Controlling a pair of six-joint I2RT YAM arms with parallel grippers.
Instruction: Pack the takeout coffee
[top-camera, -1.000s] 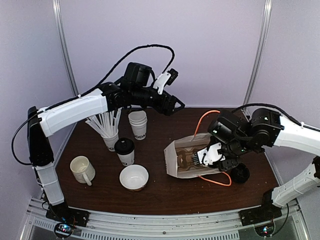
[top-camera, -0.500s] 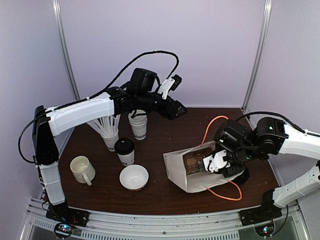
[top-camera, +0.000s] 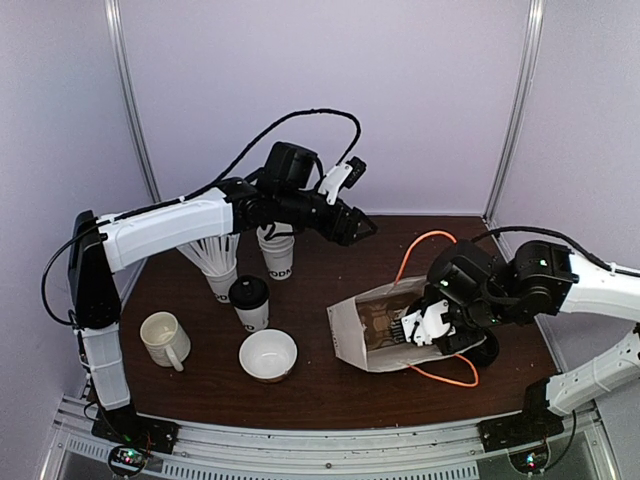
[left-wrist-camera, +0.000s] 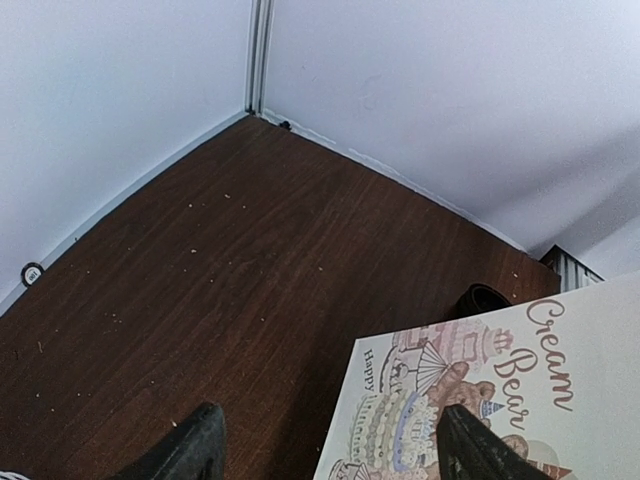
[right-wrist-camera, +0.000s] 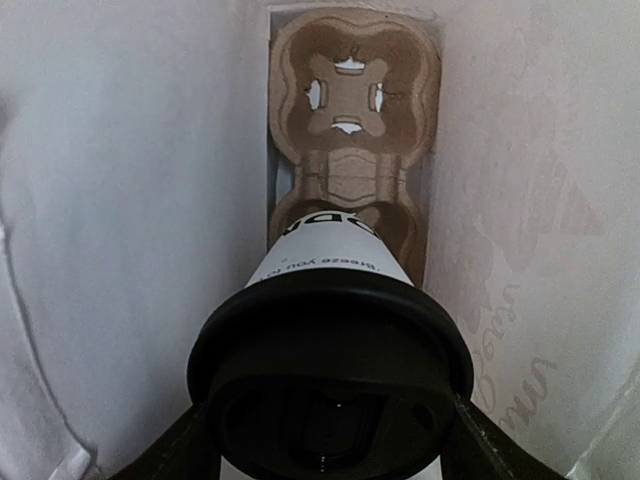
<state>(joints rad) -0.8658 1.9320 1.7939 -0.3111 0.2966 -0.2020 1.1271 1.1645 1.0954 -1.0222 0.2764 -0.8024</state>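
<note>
Since a sec ago the L arm's dipped a bit, still right of the stack of lidless cups (top-camera: 277, 250). The left gripper (top-camera: 355, 225) now hangs over the back of the table (top-camera: 330, 400) near the bag (top-camera: 350, 340), fingers spread wide, nothing in them. The bag's shifted a bit w/ the R arm.

The right gripper (top-camera: 408, 326) is inside the bag, fingers clamped round one takeout coffee (right-wrist-camera: 330, 330) just under its lid. Its base is over the near well of the cardboard carrier (right-wrist-camera: 350, 130); can't tell if it's seated. Bag walls crowd both sides.

The 2nd lidded cup (top-camera: 250, 300) stands on the table btwn the straw cup (top-camera: 218, 270) and bowl (top-camera: 268, 354), mug (top-camera: 165, 338) further left.
</note>
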